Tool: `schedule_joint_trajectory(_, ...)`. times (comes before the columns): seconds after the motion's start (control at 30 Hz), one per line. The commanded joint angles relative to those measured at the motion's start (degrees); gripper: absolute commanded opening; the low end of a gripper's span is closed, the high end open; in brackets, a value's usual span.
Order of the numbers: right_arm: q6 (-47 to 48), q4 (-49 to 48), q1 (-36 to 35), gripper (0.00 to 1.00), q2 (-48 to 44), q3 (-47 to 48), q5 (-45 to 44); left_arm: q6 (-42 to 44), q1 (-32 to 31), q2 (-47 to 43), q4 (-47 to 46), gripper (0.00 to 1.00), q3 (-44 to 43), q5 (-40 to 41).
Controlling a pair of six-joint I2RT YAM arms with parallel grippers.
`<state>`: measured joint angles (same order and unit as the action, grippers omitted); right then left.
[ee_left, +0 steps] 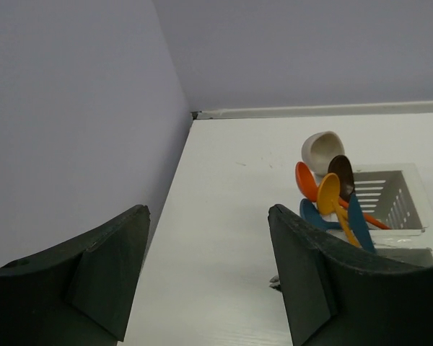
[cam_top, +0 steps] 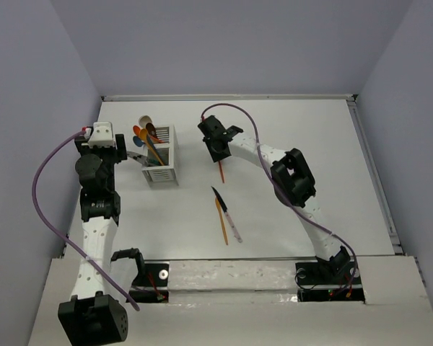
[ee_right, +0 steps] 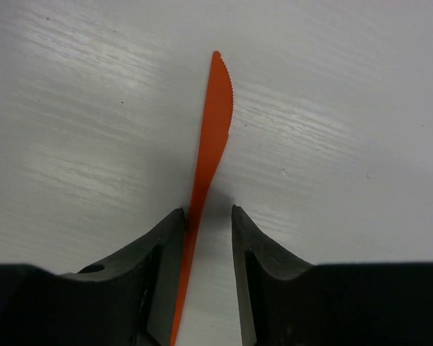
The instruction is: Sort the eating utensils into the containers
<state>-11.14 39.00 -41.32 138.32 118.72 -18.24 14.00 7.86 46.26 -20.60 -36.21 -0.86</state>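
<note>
The white slatted caddy (cam_top: 162, 164) stands at the table's left and holds several spoons (cam_top: 146, 134). In the left wrist view the caddy (ee_left: 390, 198) shows beige (ee_left: 322, 150), brown (ee_left: 340, 171), orange (ee_left: 304, 180), yellow-orange (ee_left: 329, 193) and blue (ee_left: 314, 214) spoons. My left gripper (cam_top: 133, 155) (ee_left: 206, 274) is open and empty just left of the caddy. My right gripper (cam_top: 218, 146) (ee_right: 208, 210) is open, its fingers astride an orange knife (ee_right: 213, 137) (cam_top: 221, 171). The knife touches the left finger, with a gap to the right finger.
An orange utensil (cam_top: 221, 223) and a light-handled knife with a black blade (cam_top: 229, 216) lie side by side mid-table, nearer the arms. Grey walls close in the left, back and right. A raised rim (cam_top: 372, 173) runs along the right side.
</note>
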Motion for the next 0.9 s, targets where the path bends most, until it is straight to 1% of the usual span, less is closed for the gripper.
schedule_joint_trajectory(0.0, 1.91, 5.73, 0.72, 0.23, 3.09, 0.12, 3.73, 2.34, 2.51, -1.7, 0.91, 0.79, 0.43, 2.27)
schedule_joint_trajectory(0.07, 1.56, 5.73, 0.72, 0.09, 2.66, -0.76, 5.22, 2.79, 3.21, -2.14, 1.44, 0.8, 0.61, 2.71)
schedule_joint_trajectory(0.1, 1.3, 5.82, 0.72, 0.0, 2.48, -1.11, 5.23, 3.48, 3.74, -2.49, 1.88, 0.8, 0.78, 3.14)
schedule_joint_trajectory(0.23, 0.77, 4.59, 0.72, 0.0, -0.06, -2.43, 2.6, 6.3, 4.18, -2.75, 3.72, 0.82, 0.7, 6.83)
schedule_joint_trajectory(0.27, 0.85, 3.81, 0.72, 0.0, -1.2, -2.78, 1.38, 6.91, 4.1, -3.1, 4.07, 0.82, 0.87, 7.36)
schedule_joint_trajectory(0.3, 1.11, 2.84, 0.72, 0.0, -4.34, -3.4, 0.84, 7.44, 4.18, -3.37, 4.6, 0.83, 1.31, 7.89)
schedule_joint_trajectory(0.4, 3.74, -6.28, 0.72, 0.0, -11.29, -8.39, 2.41, 7.27, 4.36, -3.98, 4.78, 0.84, 2.89, 8.95)
schedule_joint_trajectory(0.43, 5.75, -13.53, 0.72, 0.0, -16.89, -12.68, 3.99, 6.66, 4.53, -3.9, 4.61, 0.84, 3.33, 8.6)
schedule_joint_trajectory(0.5, 7.79, -21.74, 0.72, 0.0, -22.37, -17.09, 5.05, 6.39, 4.62, -3.72, 4.34, 0.84, 4.3, 7.98)
schedule_joint_trajectory(0.53, 9.19, -29.26, 0.11, 0.0, -26.92, -19.12, 5.23, 6.39, 4.62, -3.72, 4.34, 0.84, 4.48, 7.9)
schedule_joint_trajectory(0.6, 10.69, -35.63, -1.3, 0.0, -30.46, -22.9, 5.49, 6.22, 4.8, -3.63, 4.34, 0.84, 4.92, 8.16)
schedule_joint_trajectory(0.63, 12.78, -42.02, -1.92, 0.0, -31.96, -23.61, 5.41, 6.13, 4.8, -3.63, 4.34, 0.84, 5.09, 8.25)
schedule_joint_trajectory(0.67, 13.85, -45.3, -3.66, 0.0, -34.06, -24.31, 6.54, 6.13, 4.97, -3.63, 4.34, 0.84, 5.27, 7.99)
schedule_joint_trajectory(0.7, 16.73, -48.46, -4.72, 0.0, -34.78, -25.63, 8.12, 6.13, 4.97, -3.46, 3.99, 0.84, 5.7, 7.98)
schedule_joint_trajectory(0.73, 18.24, -55.89, -6.04, 0.0, -35.4, -26.6, 9.52, 6.13, 5.06, -3.28, 3.73, 0.84, 5.97, 7.98)
schedule_joint_trajectory(0.77, 19.47, -60.66, -8.58, 0.0, -35.66, -27.74, 11.28, 6.13, 5.06, -2.85, 3.55, 0.84, 6.06, 8.16)
schedule_joint_trajectory(0.8, 20.18, -64.8, -9.65, 0.0, -35.4, -29.58, 12.69, 6.04, 5.24, -2.67, 3.2, 0.84, 6.32, 8.33)
schedule_joint_trajectory(0.83, 20.54, -72.41, -10.44, 0.0, -34.88, -29.94, 14.79, 6.21, 5.33, -2.49, 3.02, 0.84, 6.41, 8.51)
schedule_joint_trajectory(0.87, 19.67, -75.45, -10.97, 0.0, -34.0, -29.86, 19.68, 6.13, 5.33, -2.32, 2.85, 0.84, 6.5, 9.03)
